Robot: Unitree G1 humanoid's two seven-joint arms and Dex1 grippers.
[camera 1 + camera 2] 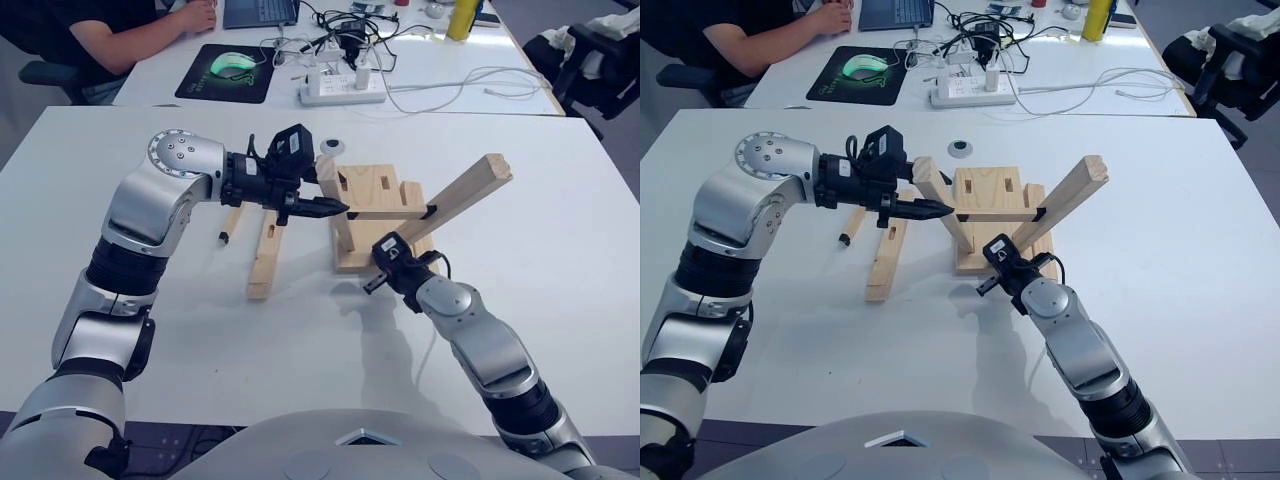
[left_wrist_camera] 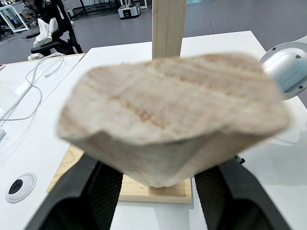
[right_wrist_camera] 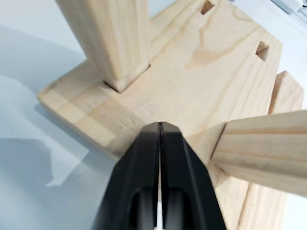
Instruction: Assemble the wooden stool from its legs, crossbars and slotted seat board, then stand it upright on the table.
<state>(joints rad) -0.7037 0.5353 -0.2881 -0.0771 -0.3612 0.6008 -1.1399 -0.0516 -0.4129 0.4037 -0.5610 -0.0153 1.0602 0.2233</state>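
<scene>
The left gripper (image 1: 322, 208) is clamped on the steeper leg (image 1: 329, 180) of the half-built stool; in the left wrist view its black fingers (image 2: 100, 191) sit on either side of the wood, whose blurred top end looms just before the camera. The left arm is bent, its elbow raised and out to the side, the forearm running level over the table (image 1: 560, 270) toward the robot's right. The right gripper (image 3: 159, 125) is pressed closed and holds nothing, its tip just over the near edge of the seat board (image 1: 385, 188). The right arm reaches forward and inward, the wrist low beside the board. The seat board lies flat on the table, slots upward, with two legs standing in it. The slanted leg (image 1: 468, 192) leans far out to the robot's right. A thin crossbar (image 1: 385, 213) links the two legs. A loose leg (image 1: 265, 255) and a slim loose crossbar (image 1: 231, 222) lie on the table under the left forearm.
</scene>
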